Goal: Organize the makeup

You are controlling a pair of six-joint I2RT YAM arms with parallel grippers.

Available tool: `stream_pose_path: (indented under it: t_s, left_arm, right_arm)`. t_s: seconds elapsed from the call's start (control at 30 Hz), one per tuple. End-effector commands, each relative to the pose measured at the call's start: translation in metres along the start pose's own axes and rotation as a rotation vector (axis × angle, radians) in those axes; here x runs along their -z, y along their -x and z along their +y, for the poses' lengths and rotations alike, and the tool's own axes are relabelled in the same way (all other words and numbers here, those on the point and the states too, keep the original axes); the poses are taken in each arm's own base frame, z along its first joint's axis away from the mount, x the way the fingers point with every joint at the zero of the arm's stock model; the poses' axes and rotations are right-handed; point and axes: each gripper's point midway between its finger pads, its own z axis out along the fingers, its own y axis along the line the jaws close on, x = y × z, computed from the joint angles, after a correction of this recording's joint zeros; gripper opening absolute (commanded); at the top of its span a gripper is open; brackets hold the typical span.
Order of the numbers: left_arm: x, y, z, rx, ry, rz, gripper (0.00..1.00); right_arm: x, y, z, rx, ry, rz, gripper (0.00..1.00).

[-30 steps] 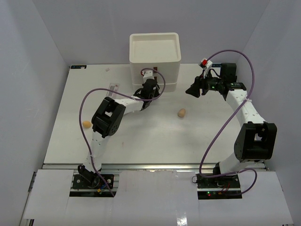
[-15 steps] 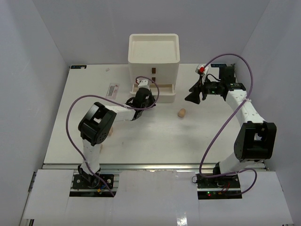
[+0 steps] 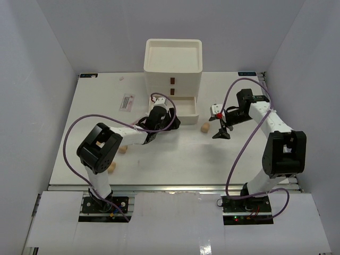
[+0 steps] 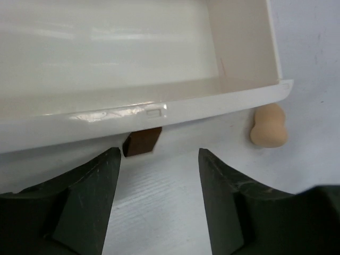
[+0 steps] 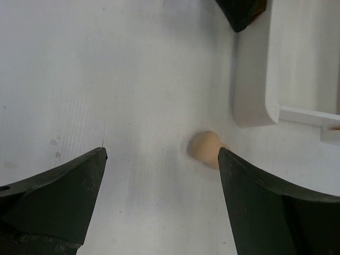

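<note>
From above, the left jaws stand parted and empty at the front of the open bottom drawer [image 3: 184, 107] of the white drawer box [image 3: 173, 65]. The right jaws hang spread wide, gripping nothing, just right of a tan sponge [image 3: 204, 127] on the desk [image 3: 175, 154]. Two more sponges [image 3: 123, 149] [image 3: 112, 167] lie near the left arm [image 3: 98, 149], and a flat sachet [image 3: 126, 101] lies left of the box.

In the left wrist view the jaws are released, with the drawer's brown handle [image 4: 142, 143] just beyond the gap between them. The sponge [image 4: 269, 126] sits on the desk just beside the drawer's front corner [image 4: 276, 87].

In the right wrist view the jaws gape open above the desk, and the sponge [image 5: 206, 149] lies between them, nearer the right one, close to the drawer's corner [image 5: 255, 79].
</note>
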Motion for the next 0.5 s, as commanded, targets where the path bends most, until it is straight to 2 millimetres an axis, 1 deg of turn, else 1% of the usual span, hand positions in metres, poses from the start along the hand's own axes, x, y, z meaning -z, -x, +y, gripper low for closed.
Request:
stream_pose_path:
  t_s: [0.0,0.07,0.1,0.13,0.2,0.27,0.33,0.37,0.47]
  left_arm:
    - [0.033,0.036,-0.031,0.009,-0.088,-0.058,0.83]
    - [0.042,0.042,-0.037,-0.006,-0.106,-0.058,0.85]
    - [0.049,0.045,-0.041,-0.007,-0.119,-0.059,0.85]
    - [0.053,0.048,-0.043,-0.011,-0.126,-0.059,0.86]
    - [0.065,0.052,-0.045,-0.014,-0.132,-0.055,0.86]
    - [0.076,0.055,-0.045,-0.019,-0.129,-0.05,0.87]
    - [0.09,0.059,-0.041,-0.018,-0.106,-0.05,0.87]
    - [0.096,0.059,-0.039,-0.018,-0.098,-0.047,0.87]
    - [0.126,0.061,-0.025,-0.003,-0.053,-0.052,0.87]
  right_arm:
    - [-0.01,-0.024,0.006,0.151,0.086,0.068,0.97]
    - [-0.016,-0.035,-0.002,0.159,0.089,0.101,0.99]
    - [-0.018,-0.04,-0.005,0.165,0.095,0.12,0.96]
    - [-0.021,-0.043,-0.012,0.166,0.081,0.136,0.95]
    - [-0.028,-0.05,-0.019,0.174,0.086,0.183,0.91]
    - [-0.038,-0.052,-0.028,0.182,0.081,0.215,0.88]
    - [-0.047,-0.056,-0.038,0.168,0.07,0.244,0.83]
    - [-0.05,-0.058,-0.041,0.174,0.067,0.253,0.82]
    - [-0.059,-0.063,-0.055,0.132,0.035,0.294,0.75]
